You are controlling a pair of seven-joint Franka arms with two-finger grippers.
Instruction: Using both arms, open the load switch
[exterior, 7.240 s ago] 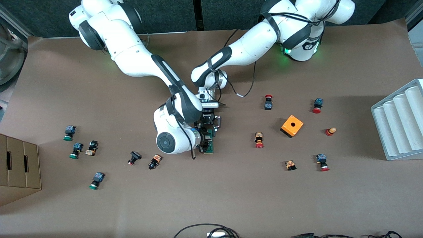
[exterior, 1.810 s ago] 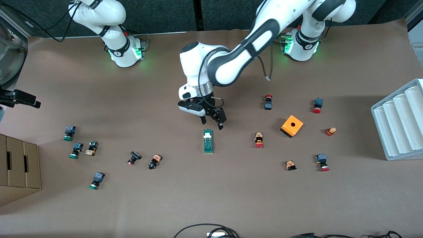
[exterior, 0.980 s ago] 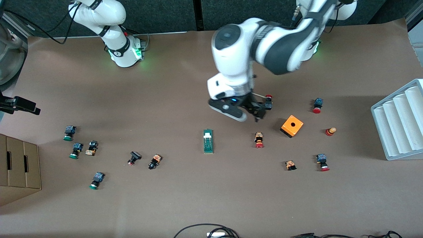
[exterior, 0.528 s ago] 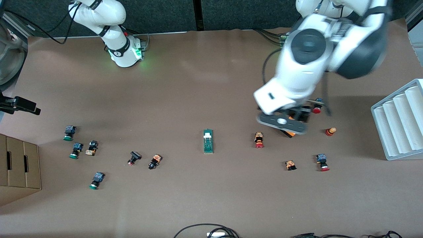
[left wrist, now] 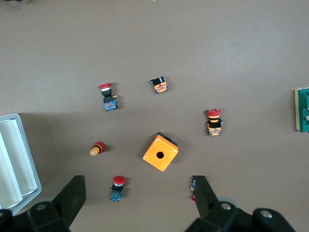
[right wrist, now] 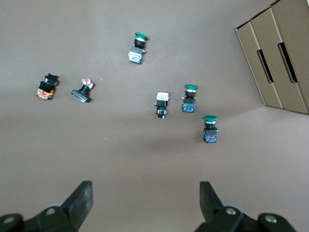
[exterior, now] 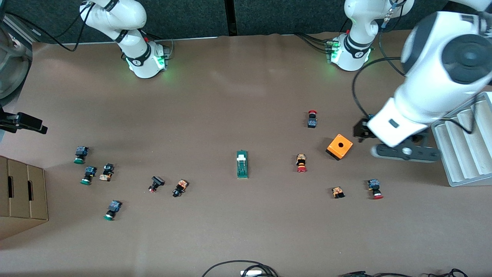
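The load switch point(exterior: 242, 164), a narrow green bar, lies flat at the middle of the table with its white piece at the end farther from the front camera. Its edge shows in the left wrist view point(left wrist: 303, 110). Neither gripper touches it. My left gripper point(left wrist: 137, 195) hangs open and empty, high over the table between the orange box point(left wrist: 161, 152) and the white tray point(left wrist: 17, 159). My right gripper point(right wrist: 145, 193) hangs open and empty over the right arm's end of the table, above several green-capped buttons point(right wrist: 210, 129).
Red-capped push-buttons point(exterior: 301, 163) lie scattered around the orange box point(exterior: 339, 146). Green-capped buttons point(exterior: 80, 154) lie toward the right arm's end, beside a cardboard box point(exterior: 21, 192). The ribbed white tray point(exterior: 465, 146) stands at the left arm's end. Cables point(exterior: 242, 267) lie at the near edge.
My left arm has swung up and away from the table's middle, past the orange box, toward the white tray. The load switch has stayed put, and the right arm has also moved up and away.
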